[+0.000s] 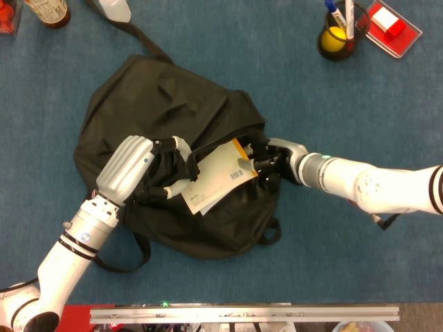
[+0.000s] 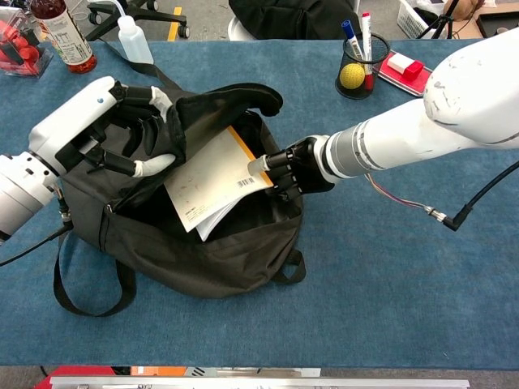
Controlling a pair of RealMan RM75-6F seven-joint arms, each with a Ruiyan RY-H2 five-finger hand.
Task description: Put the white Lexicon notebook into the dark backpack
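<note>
The dark backpack (image 1: pixel 159 104) (image 2: pixel 203 251) lies in the middle of the blue table with its mouth open toward the right. My left hand (image 1: pixel 142 173) (image 2: pixel 113 130) grips the upper flap and holds it lifted. The white Lexicon notebook (image 1: pixel 214 176) (image 2: pixel 212 180), with an orange spine edge and a barcode, sits slanted and partly inside the opening. My right hand (image 1: pixel 266 160) (image 2: pixel 288 168) holds its right corner at the bag's mouth.
A mesh pen cup (image 1: pixel 337 34) (image 2: pixel 357 69) with a yellow ball and markers stands at the back right beside a red-and-white box on a tray (image 1: pixel 391 24) (image 2: pixel 405 69). A bottle (image 2: pixel 61 36) and a squeeze bottle (image 2: pixel 134 40) stand at the back left. The backpack strap (image 2: pixel 85 284) loops toward the front left.
</note>
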